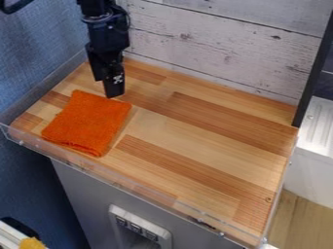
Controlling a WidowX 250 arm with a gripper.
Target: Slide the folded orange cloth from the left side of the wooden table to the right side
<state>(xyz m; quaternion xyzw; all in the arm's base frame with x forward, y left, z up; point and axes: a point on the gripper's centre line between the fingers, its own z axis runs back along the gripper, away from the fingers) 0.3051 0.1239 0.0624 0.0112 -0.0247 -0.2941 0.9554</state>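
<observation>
Black gripper (114, 95) at the upper left of the view, pointing down beside the far right corner of an orange cloth (88, 123); impossible to tell whether wide or narrow, and no sign of anything held. Hard to tell, too, whether touching the wood or just above it. From there, toward the lower left of the view and the front edge: the cloth, flat and apparently folded, with its far edge nearest. Slightly longer from back to front than across, with the long axis slanting down and a little left, so leading away from the gripper rather than passing beneath it. Most of the fabric, then, to be judged as lying forward and left, with only the far right corner close by. Under both, a striped wooden surface (214, 131), stretching well to the right. Beyond the cloth, along the front, a clear rim (151, 196). Behind, a whitish plank wall (214, 53); farther off at the right edge, a white ribbed panel (319, 126).
</observation>
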